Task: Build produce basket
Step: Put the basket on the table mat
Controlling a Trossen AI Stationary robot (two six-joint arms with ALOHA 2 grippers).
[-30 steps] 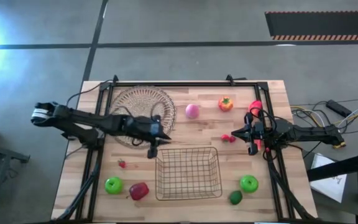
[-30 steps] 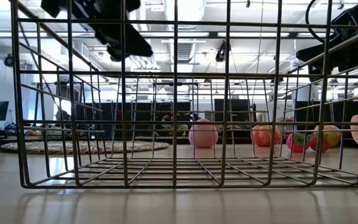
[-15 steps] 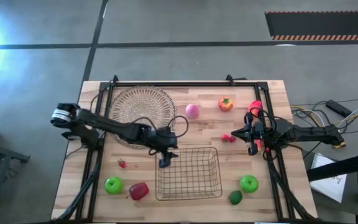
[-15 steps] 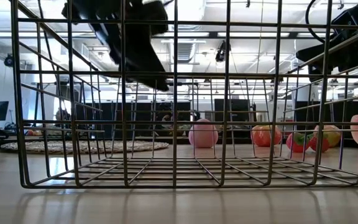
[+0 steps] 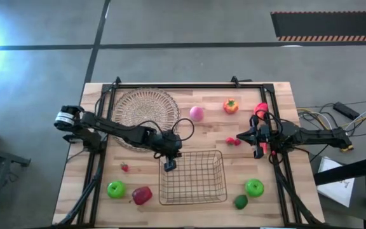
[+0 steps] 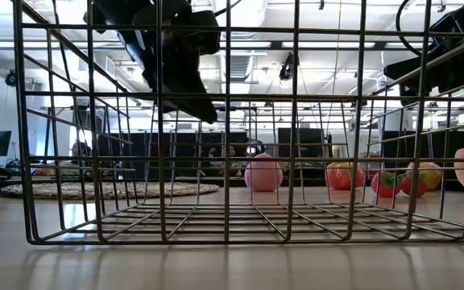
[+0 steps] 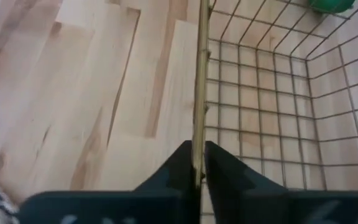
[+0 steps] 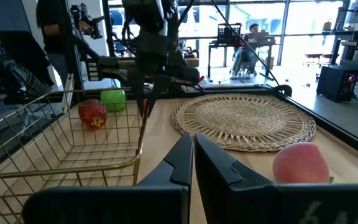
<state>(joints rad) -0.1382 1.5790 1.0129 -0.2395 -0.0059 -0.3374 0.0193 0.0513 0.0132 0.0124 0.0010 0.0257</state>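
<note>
Wire-grid rectangular metal basket [image 5: 192, 177] sits empty at the table's front centre in the high view, with the left gripper [image 5: 169, 165] at its back rim and the right gripper [image 5: 257, 142] parked near the right edge; a green toy apple [image 5: 115, 189] and a red toy apple [image 5: 142, 194] lie left of the basket, a pink toy peach [image 5: 196, 113] behind it. Low view: left gripper [image 6: 185, 80] hangs over the basket's [image 6: 240, 129] upper rim. Wrist views: left fingers [image 7: 178, 165] pinch the basket's rim wire [image 7: 198, 93], nearly closed; right fingers [image 8: 219, 163] are closed together on nothing.
</note>
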